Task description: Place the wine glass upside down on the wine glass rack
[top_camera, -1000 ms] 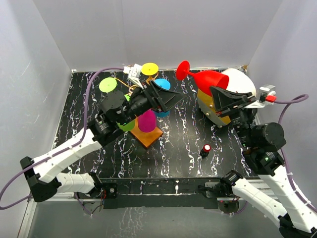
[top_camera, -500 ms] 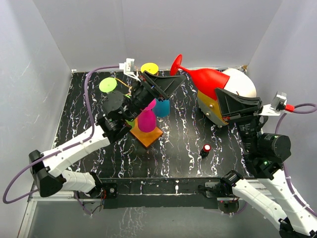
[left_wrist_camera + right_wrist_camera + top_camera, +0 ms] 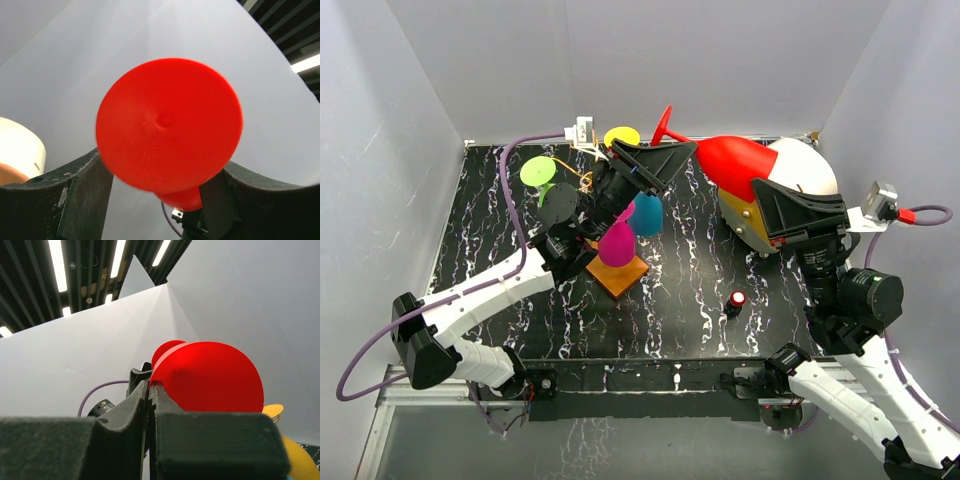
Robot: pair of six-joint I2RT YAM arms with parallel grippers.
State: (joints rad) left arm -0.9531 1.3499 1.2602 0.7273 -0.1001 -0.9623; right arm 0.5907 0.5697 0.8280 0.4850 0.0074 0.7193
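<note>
Wine glass [image 3: 735, 160], stem between left jaws

Top view: even, bright illumination from above is recorded; shadows on the table [image 3: 700, 290] are soft and short, and the white walls are slightly washed out. Right wrist view: ceiling strip lights [image 3: 57, 265] are seen glaring against a dark ceiling, and the near foreground is dark and unfocused. Left wrist view: the wine glass [image 3: 169, 125] is rendered saturated red, its left edge slightly smeared.
</note>
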